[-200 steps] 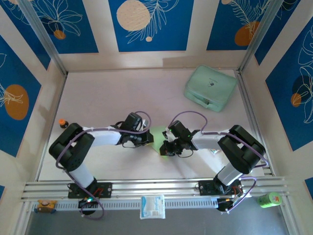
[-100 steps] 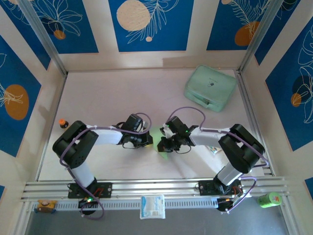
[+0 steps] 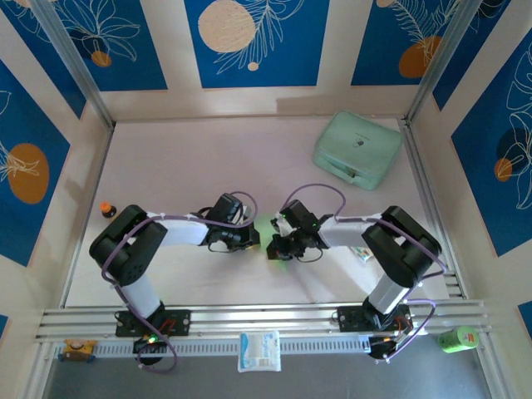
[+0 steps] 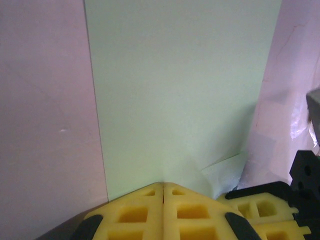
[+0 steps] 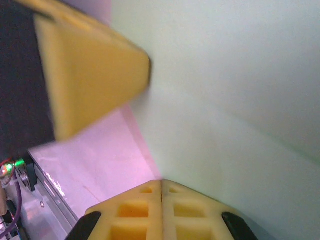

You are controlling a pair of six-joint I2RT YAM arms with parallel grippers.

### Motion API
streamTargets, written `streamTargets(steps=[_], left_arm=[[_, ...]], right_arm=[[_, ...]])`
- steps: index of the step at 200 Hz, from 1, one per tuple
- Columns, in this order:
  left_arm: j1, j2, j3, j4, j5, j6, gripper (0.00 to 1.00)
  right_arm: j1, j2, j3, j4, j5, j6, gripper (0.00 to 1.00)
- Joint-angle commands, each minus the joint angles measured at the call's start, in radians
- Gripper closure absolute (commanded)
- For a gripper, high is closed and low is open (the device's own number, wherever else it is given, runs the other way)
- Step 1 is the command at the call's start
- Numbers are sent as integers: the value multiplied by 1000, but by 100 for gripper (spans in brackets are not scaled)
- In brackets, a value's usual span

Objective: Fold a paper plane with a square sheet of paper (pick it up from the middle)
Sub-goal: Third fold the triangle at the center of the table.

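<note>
The square sheet of paper (image 3: pixel 265 225), thin and light green, lies mid-table between my two grippers. In the left wrist view the sheet (image 4: pixel 180 90) stretches ahead with a small corner turned up at its lower right. My left gripper (image 4: pixel 163 184) is shut, its tip at the sheet's near edge. My right gripper (image 5: pixel 161 181) is also shut, its tip where the paper (image 5: pixel 225 100) meets the table. From above, the left gripper (image 3: pixel 253 236) and right gripper (image 3: pixel 275 246) almost meet over the sheet. Whether either one pinches the paper is unclear.
A thick mint-green case (image 3: pixel 357 150) sits at the back right. A small orange-capped bottle (image 3: pixel 107 209) stands by the left wall. A white-and-blue packet (image 3: pixel 259 350) and a green can (image 3: pixel 455 338) lie beyond the front rail.
My right gripper has barely moved over the paper. The left arm has barely moved.
</note>
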Motion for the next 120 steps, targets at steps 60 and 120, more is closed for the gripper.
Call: streamTargets(steps=[60, 120], left_arm=[[6, 45, -21, -78, -55, 21, 100], [5, 36, -58, -13, -48, -30, 100]], right_arm=[[-25, -197, -203, -32, -9, 52, 96], [-25, -345, -267, -73, 82, 90, 96]])
